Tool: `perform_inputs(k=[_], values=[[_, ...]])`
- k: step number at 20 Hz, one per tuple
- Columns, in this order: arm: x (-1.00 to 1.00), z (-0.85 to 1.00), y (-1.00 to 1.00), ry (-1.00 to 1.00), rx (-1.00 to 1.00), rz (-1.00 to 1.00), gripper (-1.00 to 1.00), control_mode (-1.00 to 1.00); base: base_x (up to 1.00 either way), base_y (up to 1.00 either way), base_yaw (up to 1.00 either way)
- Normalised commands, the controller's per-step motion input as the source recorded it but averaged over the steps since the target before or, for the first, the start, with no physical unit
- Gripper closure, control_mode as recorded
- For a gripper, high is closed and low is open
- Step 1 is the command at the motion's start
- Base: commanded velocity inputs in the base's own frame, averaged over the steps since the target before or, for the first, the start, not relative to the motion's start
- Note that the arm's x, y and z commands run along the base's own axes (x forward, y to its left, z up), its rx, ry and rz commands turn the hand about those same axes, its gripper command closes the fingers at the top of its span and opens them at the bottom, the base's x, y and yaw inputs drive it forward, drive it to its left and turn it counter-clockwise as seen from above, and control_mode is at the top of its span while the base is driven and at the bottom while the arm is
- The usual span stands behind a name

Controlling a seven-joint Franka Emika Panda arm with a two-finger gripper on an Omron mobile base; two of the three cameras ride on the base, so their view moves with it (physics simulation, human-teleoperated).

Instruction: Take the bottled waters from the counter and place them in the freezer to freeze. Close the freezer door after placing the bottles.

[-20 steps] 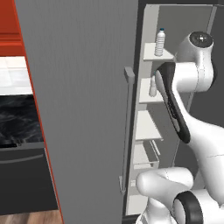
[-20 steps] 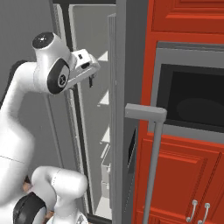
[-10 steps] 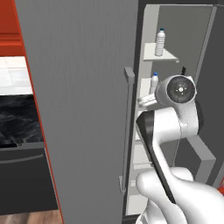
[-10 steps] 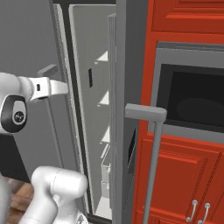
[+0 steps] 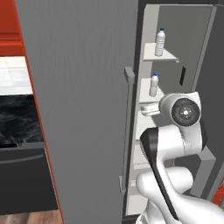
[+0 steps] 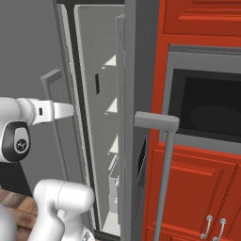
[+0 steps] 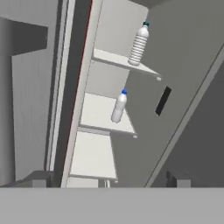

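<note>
Freezer door (image 6: pixel 28 56) stands open at nine o'clock; white shelves (image 6: pixel 112 107) at centre, black oven (image 6: pixel 207 110) at three

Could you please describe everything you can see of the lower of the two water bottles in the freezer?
The lower bottled water is a small clear plastic bottle with smooth sides and a blue cap. It stands upright on a flat white shelf inside the open freezer, one shelf below the other bottle, close to the shelf's front edge. In the hand view it appears tilted because the camera is rolled. Only the shelf touches it; nothing grips it.
</note>
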Motion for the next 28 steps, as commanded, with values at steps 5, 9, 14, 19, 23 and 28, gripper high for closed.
perform_inputs(k=[5,9,14,19,23,28], values=[[-0.16,0.11,-0.11,0.05,0.22,0.00,-1.00,-1.00,0.00,0.00,0.00],[-0.08,0.07,-0.06,0.06,0.18,0.00,-1.00,-1.00,0.00,0.00,0.00],[-0.09,-0.01,0.05,0.01,0.00,0.00,-1.00,-1.00,0.00,0.00,0.00],[-0.13,-0.02,0.06,0.01,0.00,0.00,-1.00,1.00,-0.66,0.22,0.00],[0.00,0.00,0.00,0.00,0.00,0.00,-1.00,1.00,-0.56,0.00,-0.01],[0.00,0.00,0.00,0.00,0.00,0.00,-1.00,1.00,-0.52,0.00,0.00]])
